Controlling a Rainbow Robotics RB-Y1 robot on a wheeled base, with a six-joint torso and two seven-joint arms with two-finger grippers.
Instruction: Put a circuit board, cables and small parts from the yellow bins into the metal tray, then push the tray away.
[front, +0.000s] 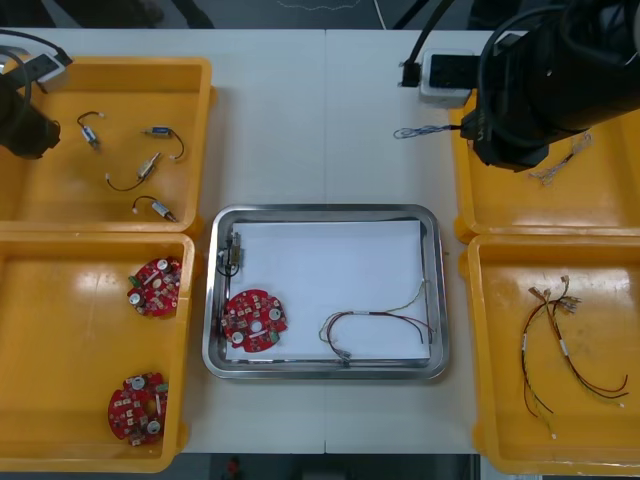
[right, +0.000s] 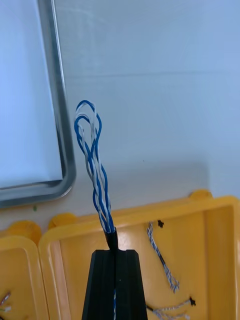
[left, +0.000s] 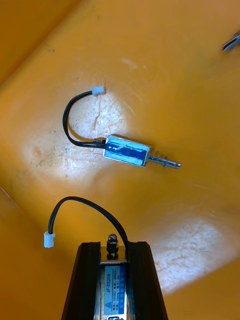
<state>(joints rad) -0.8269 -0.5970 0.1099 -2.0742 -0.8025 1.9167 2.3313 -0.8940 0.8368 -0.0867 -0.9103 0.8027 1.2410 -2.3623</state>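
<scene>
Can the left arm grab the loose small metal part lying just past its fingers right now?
Probably not yet. Nothing covers the loose small metal part, which lies bare on the yellow bin floor, but the left end effector is shut on a second small metal part, so it has no free grip.

The right arm (front: 540, 90) is blocking much of the far right yellow bin (front: 600, 205). The twisted blue and white cable (right: 92, 165) is vanishing inside the right gripper (right: 114, 254), and the small metal part (left: 114, 282) in the left gripper (left: 114, 246) is running off the picture's edge.
</scene>
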